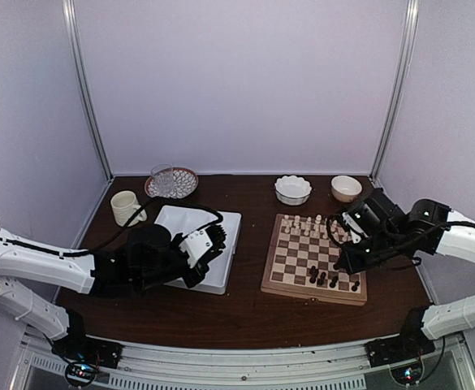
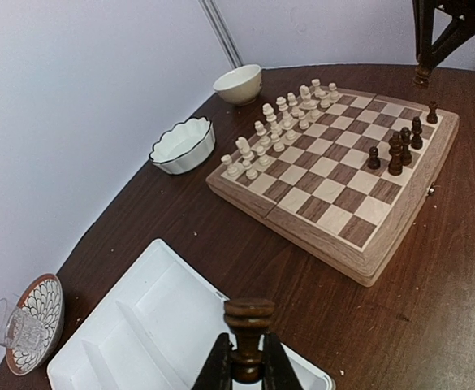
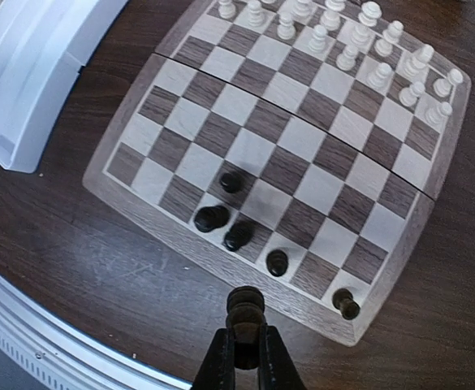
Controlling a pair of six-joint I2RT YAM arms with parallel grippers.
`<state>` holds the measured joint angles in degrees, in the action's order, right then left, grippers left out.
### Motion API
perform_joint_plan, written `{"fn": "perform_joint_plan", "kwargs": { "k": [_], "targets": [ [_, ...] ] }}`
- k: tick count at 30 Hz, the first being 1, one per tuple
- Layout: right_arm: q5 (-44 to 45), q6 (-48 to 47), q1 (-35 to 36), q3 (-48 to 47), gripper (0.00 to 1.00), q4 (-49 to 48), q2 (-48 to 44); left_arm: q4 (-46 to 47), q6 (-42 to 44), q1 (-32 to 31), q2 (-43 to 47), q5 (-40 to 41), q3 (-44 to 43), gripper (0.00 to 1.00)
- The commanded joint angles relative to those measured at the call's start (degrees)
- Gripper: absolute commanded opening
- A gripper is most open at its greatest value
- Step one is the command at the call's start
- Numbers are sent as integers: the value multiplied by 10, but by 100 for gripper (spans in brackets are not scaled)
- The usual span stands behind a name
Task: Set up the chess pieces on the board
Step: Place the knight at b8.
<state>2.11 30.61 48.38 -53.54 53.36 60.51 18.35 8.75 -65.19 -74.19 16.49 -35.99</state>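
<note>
- Lower left of the top view, over the white plastic tray (image 1: 221, 268): left hand (image 2: 248, 370) clenched on a dark piece (image 2: 249, 321), pinched at the stem under its turned head.
- Centre right: board (image 1: 271, 280) flat on the dark wood counter (image 1: 245, 317), checked veneer, tan border, seam across the middle.
- Far rows: cream pieces (image 1: 306, 227) in two ranks. Near rows: a few dark pieces (image 1: 322, 278) standing, most squares there bare.
- Right: right hand (image 3: 246, 361) clenched on another dark piece (image 3: 245, 309), above the board's right side.
- Handling, by judgement: light, stiff, smooth turned wood; narrow base, easily toppled; best held upright by the neck and lowered straight.
</note>
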Motion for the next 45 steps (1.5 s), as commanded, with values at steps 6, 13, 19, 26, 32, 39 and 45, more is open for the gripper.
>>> {"fn": "perform_joint_plan", "kwargs": {
  "k": [6,13,19,26,32,39,45],
  "targets": [
    [108,92,11,38,0,83,-19,3,-12,4,19,-23,-10,2],
    [104,105,18,67,0,48,12,4,-14,4,18,-34,-10,2],
    [82,104,16,94,0,-16,39,3,-14,4,16,-37,-11,2],
    [93,96,5,95,0,-24,69,2,-14,4,13,-38,-12,2],
    [78,79,-14,102,0,-48,93,1,-12,5,9,-39,-14,2],
    [79,74,-22,106,0,-55,108,2,-12,5,6,-37,-14,2],
    [76,73,-22,112,3,-57,102,-1,-10,4,4,-38,-16,2]
  ]
}}
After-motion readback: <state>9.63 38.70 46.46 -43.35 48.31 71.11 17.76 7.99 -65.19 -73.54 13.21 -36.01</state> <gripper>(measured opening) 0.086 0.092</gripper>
